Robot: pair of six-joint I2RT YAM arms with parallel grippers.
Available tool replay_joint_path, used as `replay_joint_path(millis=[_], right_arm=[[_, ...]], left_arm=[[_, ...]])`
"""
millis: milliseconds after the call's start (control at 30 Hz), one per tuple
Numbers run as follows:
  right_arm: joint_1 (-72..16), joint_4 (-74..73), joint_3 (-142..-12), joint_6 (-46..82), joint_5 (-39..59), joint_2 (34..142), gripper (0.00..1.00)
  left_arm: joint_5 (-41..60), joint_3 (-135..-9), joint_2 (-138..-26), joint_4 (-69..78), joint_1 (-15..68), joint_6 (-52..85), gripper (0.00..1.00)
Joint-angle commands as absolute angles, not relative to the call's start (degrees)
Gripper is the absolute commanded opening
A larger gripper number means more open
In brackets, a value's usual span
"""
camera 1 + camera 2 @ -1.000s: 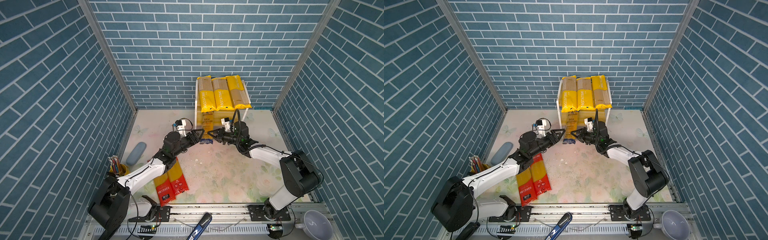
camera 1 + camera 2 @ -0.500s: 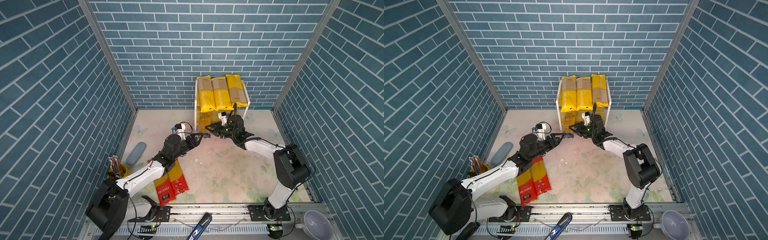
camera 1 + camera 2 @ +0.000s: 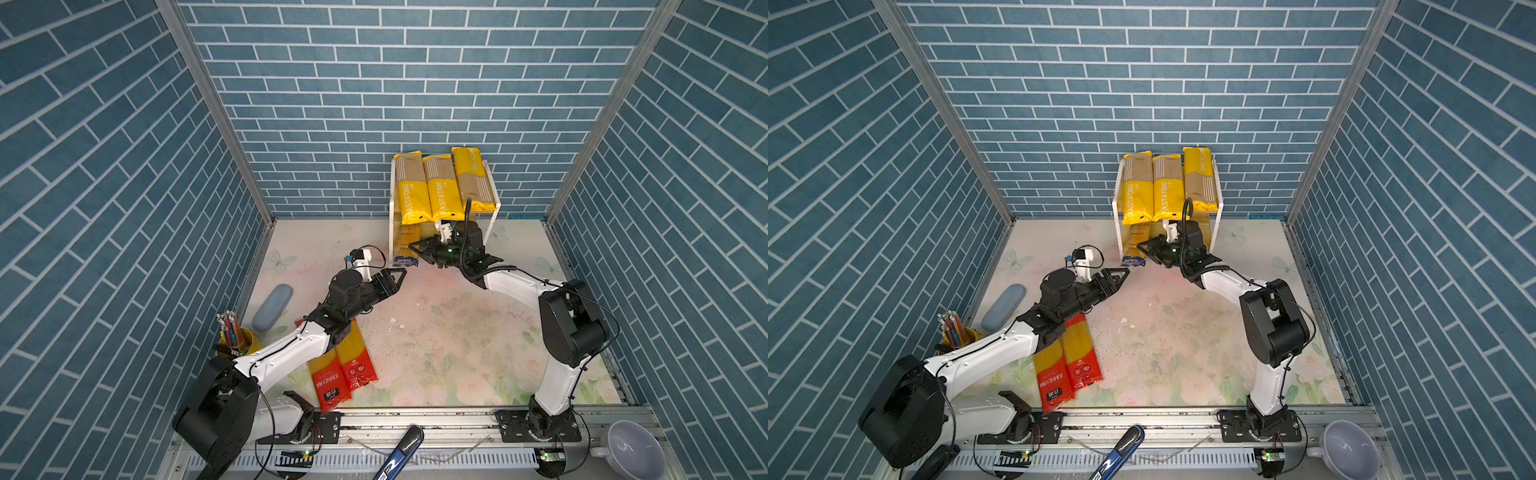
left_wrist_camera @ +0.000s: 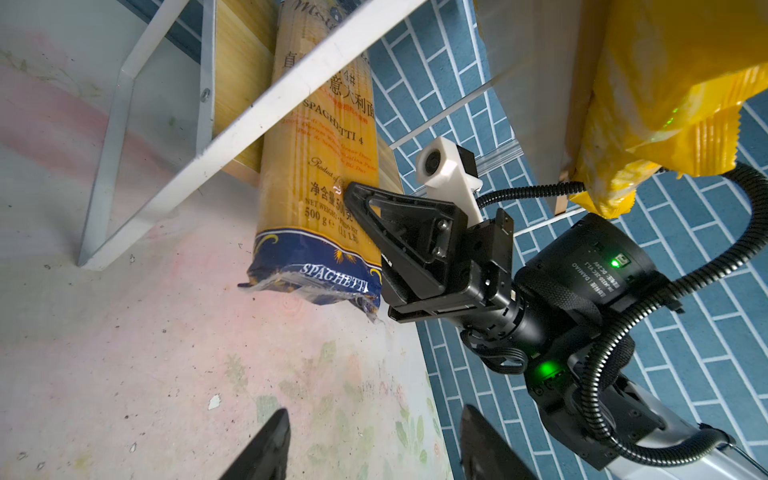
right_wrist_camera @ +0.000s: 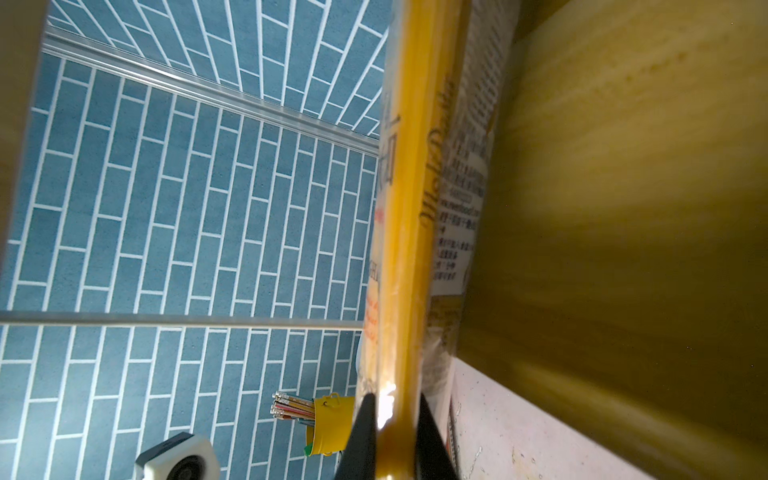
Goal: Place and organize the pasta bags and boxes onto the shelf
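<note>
Floral tabletop (image 3: 436,332): our right gripper (image 5: 394,413) pinches the blue-ended pack (image 4: 316,174) near its end, likely stiff yet slippery; left gripper (image 3: 397,276) spread, empty.

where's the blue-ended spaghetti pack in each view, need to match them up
A top view: blue-ended spaghetti pack on the lower tier of the shelf, blue end poking out front.
A top view: same place.
Left wrist: mid-picture, under the white frame bar, right gripper on its side.
Right wrist: edge-on yellow strip, pinched between the fingers.
Shared landmark: the shelf.
</note>
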State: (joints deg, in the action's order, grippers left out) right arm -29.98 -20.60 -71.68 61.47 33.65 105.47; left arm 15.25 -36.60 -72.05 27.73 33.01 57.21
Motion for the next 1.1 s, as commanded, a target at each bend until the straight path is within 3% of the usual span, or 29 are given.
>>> replay_joint_path(millis=[0,233,833,1067], right_arm=[[-29.27,-25.31,-73.91,56.03,32.17,105.34,0.17],[-29.27,-24.96,-70.50,55.22,32.06,101.82,0.30],[-35.90,-28.45,-57.61,59.76,23.44,92.66,0.37],[-38.76,-29.77,-54.76,63.59,13.33,94.12,0.43]], left_arm=[[15.21,-35.21,-71.98,28.39,33.27,56.30,0.65],[15.38,-35.55,-72.86,28.34,33.28,56.15,0.65],[14.66,-37.19,-72.29,26.25,33.39,55.00,0.65],[12.66,-36.56,-69.63,23.22,33.54,54.18,0.65]])
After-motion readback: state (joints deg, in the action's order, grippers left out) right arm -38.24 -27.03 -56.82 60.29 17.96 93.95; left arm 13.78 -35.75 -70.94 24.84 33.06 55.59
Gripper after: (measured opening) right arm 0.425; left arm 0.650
